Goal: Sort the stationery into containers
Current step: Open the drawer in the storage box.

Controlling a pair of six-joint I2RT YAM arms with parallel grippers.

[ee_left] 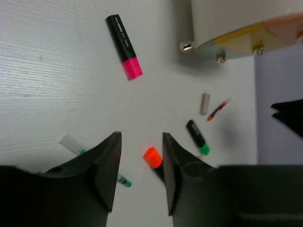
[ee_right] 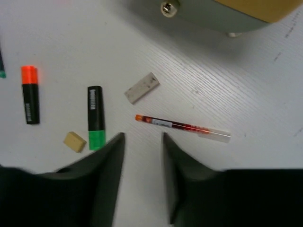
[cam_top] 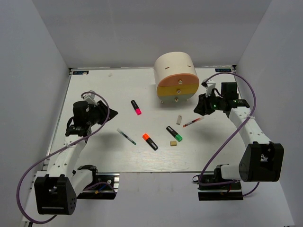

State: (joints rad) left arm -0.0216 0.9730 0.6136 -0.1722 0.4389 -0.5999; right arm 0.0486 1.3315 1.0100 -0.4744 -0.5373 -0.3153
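Observation:
The cream organiser (cam_top: 176, 78) with orange, yellow and green drawers stands at the back. On the table lie a pink highlighter (cam_top: 136, 107), an orange highlighter (cam_top: 149, 141), a green highlighter (cam_top: 174, 134), a white pen with a green tip (cam_top: 126, 136), a red-inked pen (cam_top: 193, 122), a whitish eraser (cam_top: 179, 120) and a tan eraser (cam_top: 173, 143). My left gripper (cam_top: 106, 113) is open and empty, left of the pink highlighter (ee_left: 124, 46). My right gripper (cam_top: 200, 106) is open and empty, hovering high above the table near the red pen (ee_right: 182, 126), right of the organiser's front.
White walls enclose the table on the left, back and right. The organiser's lower drawer knobs (ee_right: 166, 7) are close to my right gripper. Purple cables (cam_top: 246, 90) loop from both arms.

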